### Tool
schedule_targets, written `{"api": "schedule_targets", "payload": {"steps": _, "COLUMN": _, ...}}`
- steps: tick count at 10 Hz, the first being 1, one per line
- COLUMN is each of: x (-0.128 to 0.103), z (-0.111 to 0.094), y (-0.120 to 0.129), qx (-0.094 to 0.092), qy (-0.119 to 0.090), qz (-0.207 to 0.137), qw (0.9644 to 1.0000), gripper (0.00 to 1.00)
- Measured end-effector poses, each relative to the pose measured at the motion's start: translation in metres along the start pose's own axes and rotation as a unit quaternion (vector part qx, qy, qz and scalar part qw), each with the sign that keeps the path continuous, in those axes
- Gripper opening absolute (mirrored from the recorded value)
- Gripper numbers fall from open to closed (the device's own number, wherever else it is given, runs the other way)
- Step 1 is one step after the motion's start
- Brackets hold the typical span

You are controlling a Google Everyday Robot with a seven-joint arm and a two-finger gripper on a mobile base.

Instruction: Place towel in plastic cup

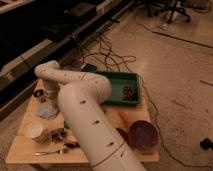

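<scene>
The towel (pixel 47 110), a small pale blue-grey cloth, lies crumpled on the left part of the wooden table (pixel 25 150). My gripper (pixel 49 96) hangs at the end of the white arm, pointing down at the towel's far edge, and it is shut. The wrist hides whether any cloth is caught in it. The plastic cup is hidden from this view.
A small dark can (pixel 38 93) stands just left of the gripper. A white cup (pixel 34 131) sits near the front left, with small clutter (pixel 57 135) and cutlery (pixel 52 151) beside it. A green tray (pixel 122 82) is at the back right and a purple bowl (pixel 144 134) at the front right.
</scene>
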Motion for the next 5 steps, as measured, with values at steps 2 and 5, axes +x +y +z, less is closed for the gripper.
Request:
{"api": "schedule_targets", "payload": {"steps": 2, "x": 0.003, "z": -0.036, "y": 0.003, "qx": 0.005, "qy": -0.015, "qz": 0.014, "qw": 0.9998, "gripper": 0.00}}
{"api": "schedule_targets", "payload": {"steps": 5, "x": 0.011, "z": -0.097, "y": -0.001, "qx": 0.023, "qy": -0.037, "qz": 0.046, "qw": 0.9980, "gripper": 0.00}}
